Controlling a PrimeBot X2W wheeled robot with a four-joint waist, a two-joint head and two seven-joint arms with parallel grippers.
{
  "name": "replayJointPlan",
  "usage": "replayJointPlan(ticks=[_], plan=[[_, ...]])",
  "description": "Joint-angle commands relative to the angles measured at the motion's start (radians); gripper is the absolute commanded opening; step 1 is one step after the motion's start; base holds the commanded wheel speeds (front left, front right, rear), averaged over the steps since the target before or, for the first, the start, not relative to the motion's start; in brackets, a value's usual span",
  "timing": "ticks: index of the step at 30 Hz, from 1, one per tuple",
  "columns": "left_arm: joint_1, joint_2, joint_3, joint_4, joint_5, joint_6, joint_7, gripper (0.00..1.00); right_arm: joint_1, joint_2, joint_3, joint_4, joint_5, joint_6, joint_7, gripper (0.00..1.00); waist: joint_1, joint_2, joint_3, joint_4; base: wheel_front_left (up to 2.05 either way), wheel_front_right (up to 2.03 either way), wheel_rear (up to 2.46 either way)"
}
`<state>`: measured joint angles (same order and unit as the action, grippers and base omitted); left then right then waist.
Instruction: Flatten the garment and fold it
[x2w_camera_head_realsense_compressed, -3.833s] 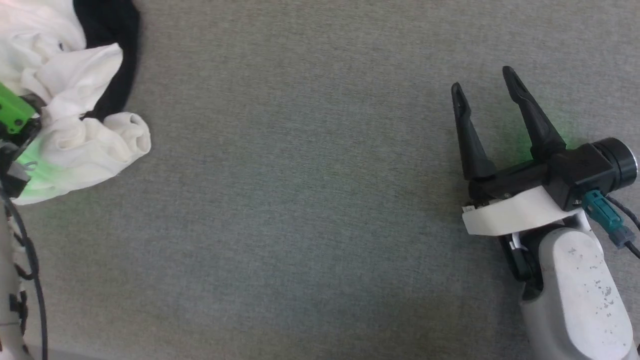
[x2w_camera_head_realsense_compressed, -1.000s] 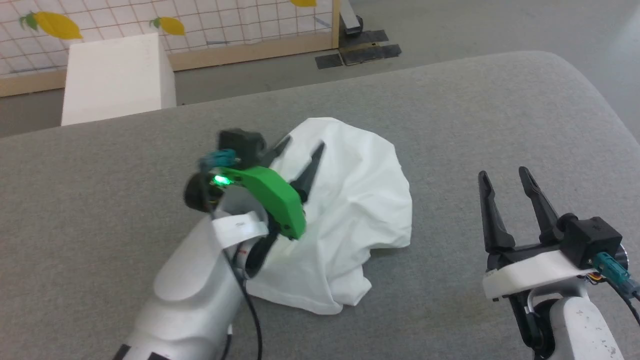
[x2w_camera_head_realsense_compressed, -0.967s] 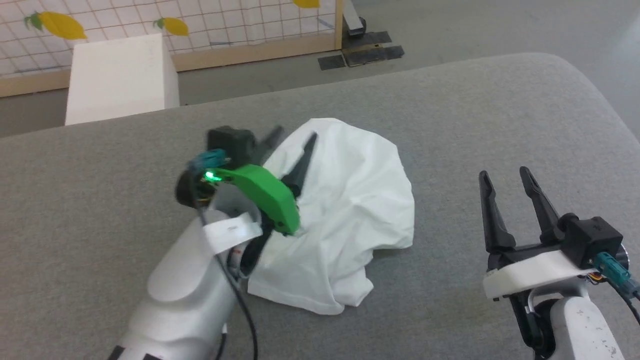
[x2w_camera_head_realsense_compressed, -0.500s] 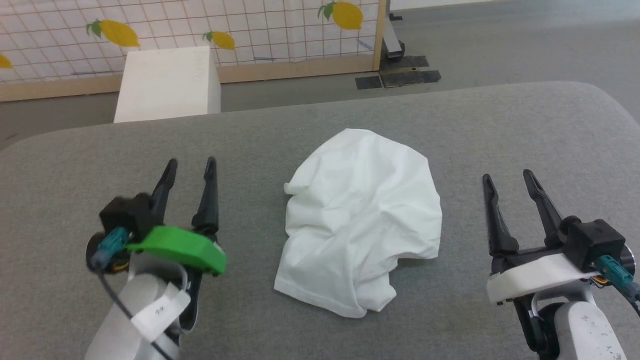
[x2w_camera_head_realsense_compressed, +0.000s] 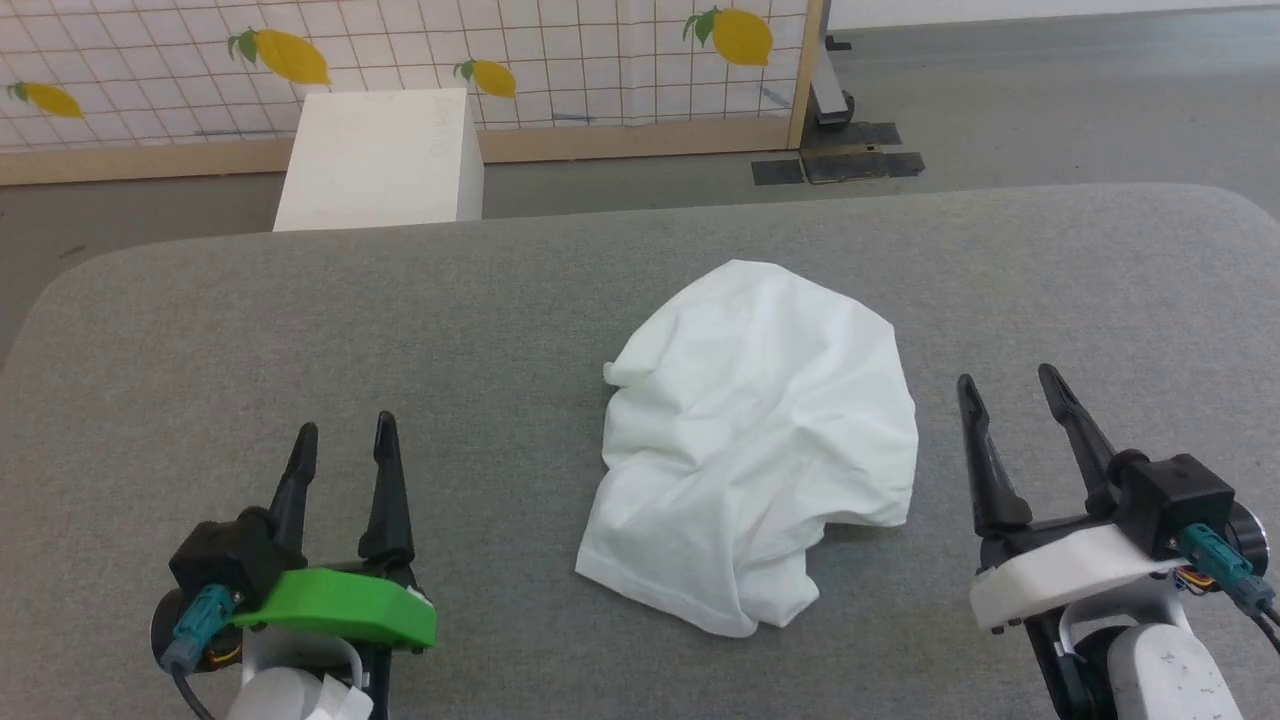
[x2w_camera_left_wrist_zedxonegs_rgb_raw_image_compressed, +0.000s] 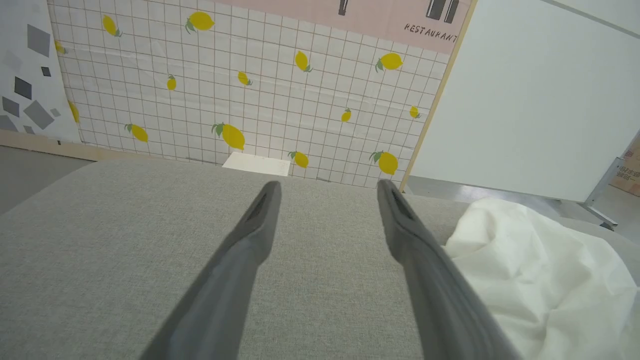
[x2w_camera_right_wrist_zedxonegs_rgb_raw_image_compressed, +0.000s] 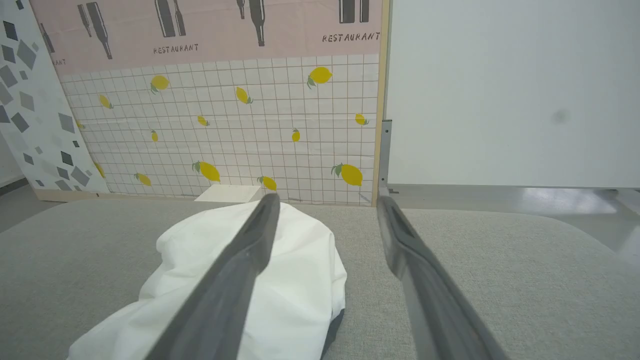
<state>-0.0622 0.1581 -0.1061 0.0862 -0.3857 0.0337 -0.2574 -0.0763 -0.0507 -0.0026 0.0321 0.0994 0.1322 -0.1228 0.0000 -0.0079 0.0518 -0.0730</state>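
Crumpled white shirt (x2w_camera_head_realsense_compressed: 760, 450) on grey table (x2w_camera_head_realsense_compressed: 480, 300), our left gripper (x2w_camera_head_realsense_compressed: 343, 432) left of it, our right gripper (x2w_camera_head_realsense_compressed: 1005, 378) right of it, both spread wide, empty.

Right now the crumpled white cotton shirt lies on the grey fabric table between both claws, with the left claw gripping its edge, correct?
No: the left claw is open and clear of the crumpled white cotton shirt, as the head view shows. The rest is right.

Looks like a staged robot lab: printed lemon-tile backdrop (x2w_camera_right_wrist_zedxonegs_rgb_raw_image_compressed: 225, 125) lettered RESTAURANT at 12 o'clock, box (x2w_camera_head_realsense_compressed: 380, 160) at 11, grey table (x2w_camera_head_realsense_compressed: 300, 330).
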Motion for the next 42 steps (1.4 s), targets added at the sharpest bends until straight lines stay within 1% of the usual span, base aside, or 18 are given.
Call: replayJointPlan(ticks=[1,4,8,10,13,18,23,26,28,30,31,33,35,37,38,39,40,42], plan=[[0.014,-0.007,0.009,-0.006,0.016,-0.009,-0.004,1.00,0.010,0.001,0.004,-0.007,-0.009,-0.002,0.005,1.00,0.0000,0.0076,-0.002,0.004,0.00,0.00,0.00],[0.011,-0.018,0.018,-0.011,0.039,-0.030,-0.004,1.00,0.009,0.001,0.009,-0.013,-0.009,-0.002,0.010,1.00,0.0000,0.0076,-0.002,0.006,0.00,0.00,0.00],[-0.015,-0.026,-0.024,0.021,0.064,-0.072,-0.004,1.00,0.007,0.001,0.013,-0.017,-0.006,-0.002,0.012,1.00,0.0000,0.0076,0.002,0.003,0.00,0.00,0.00],[-0.040,-0.032,-0.072,0.042,0.081,-0.093,0.007,1.00,0.009,0.001,0.015,-0.017,-0.003,-0.002,0.012,1.00,0.0000,0.0076,0.003,-0.001,0.00,0.00,0.00],[-0.084,-0.043,-0.185,0.074,0.112,-0.130,0.052,1.00,0.011,0.001,0.017,-0.015,0.001,-0.002,0.010,1.00,0.0000,0.0076,0.006,-0.012,0.00,0.00,0.00],[-0.150,-0.072,-0.388,0.142,0.102,-0.160,0.131,1.00,0.008,0.001,0.020,-0.011,0.007,-0.002,0.006,1.00,0.0000,0.0077,0.018,-0.036,0.00,0.00,0.00],[-0.228,-0.079,-0.614,0.230,0.059,-0.164,0.231,1.00,-0.004,0.001,0.026,-0.005,0.019,-0.002,-0.002,1.00,0.0000,0.0077,0.036,-0.072,0.00,0.00,0.00],[-0.281,-0.072,-0.707,0.296,0.030,-0.164,0.295,1.00,-0.010,0.001,0.028,0.001,0.033,-0.002,-0.009,1.00,0.0000,0.0077,0.053,-0.095,0.00,0.00,0.00],[-0.309,-0.072,-0.718,0.348,0.028,-0.160,0.337,1.00,-0.015,0.001,0.031,0.006,0.040,-0.002,-0.015,1.00,0.0000,0.0077,0.065,-0.111,0.00,0.00,0.00],[-0.332,-0.074,-0.716,0.398,0.041,-0.124,0.386,1.00,-0.020,0.001,0.031,0.012,0.046,-0.002,-0.022,1.00,0.0000,0.0077,0.076,-0.125,0.00,0.00,0.00],[-0.345,-0.075,-0.715,0.428,0.050,-0.095,0.427,1.00,-0.022,0.001,0.031,0.015,0.050,-0.002,-0.026,1.00,0.0000,0.0077,0.082,-0.132,0.00,0.00,0.00],[-0.369,-0.077,-0.723,0.466,0.064,-0.069,0.493,1.00,-0.024,0.001,0.030,0.022,0.054,-0.002,-0.034,1.00,0.0000,0.0077,0.088,-0.141,0.00,0.00,0.00],[-0.380,-0.078,-0.738,0.501,0.060,-0.070,0.589,1.00,-0.027,0.001,0.032,0.029,0.059,-0.002,-0.041,1.00,0.0000,0.0077,0.097,-0.153,0.00,0.00,0.00],[-0.391,-0.073,-0.760,0.524,0.053,-0.091,0.688,1.00,-0.030,0.001,0.033,0.037,0.064,-0.002,-0.048,1.00,0.0000,0.0077,0.100,-0.160,0.00,0.00,0.00],[-0.397,-0.070,-0.770,0.524,0.047,-0.104,0.726,0.83,-0.032,0.001,0.033,0.042,0.066,-0.002,-0.051,1.00,0.0000,0.0077,0.100,-0.163,0.00,0.00,0.00],[-0.400,-0.068,-0.774,0.517,0.039,-0.114,0.745,0.33,-0.033,0.001,0.033,0.045,0.068,-0.002,-0.053,1.00,0.0000,0.0077,0.101,-0.165,0.00,0.00,0.00],[-0.403,-0.068,-0.773,0.500,0.024,-0.124,0.753,0.00,-0.035,0.001,0.034,0.048,0.070,-0.002,-0.056,1.00,0.0000,0.0077,0.101,-0.167,0.00,0.00,0.00],[-0.406,-0.069,-0.754,0.451,-0.012,-0.133,0.740,0.00,-0.036,0.001,0.031,0.054,0.072,-0.002,-0.061,1.00,0.0000,0.0077,0.099,-0.166,0.00,0.00,0.00]])
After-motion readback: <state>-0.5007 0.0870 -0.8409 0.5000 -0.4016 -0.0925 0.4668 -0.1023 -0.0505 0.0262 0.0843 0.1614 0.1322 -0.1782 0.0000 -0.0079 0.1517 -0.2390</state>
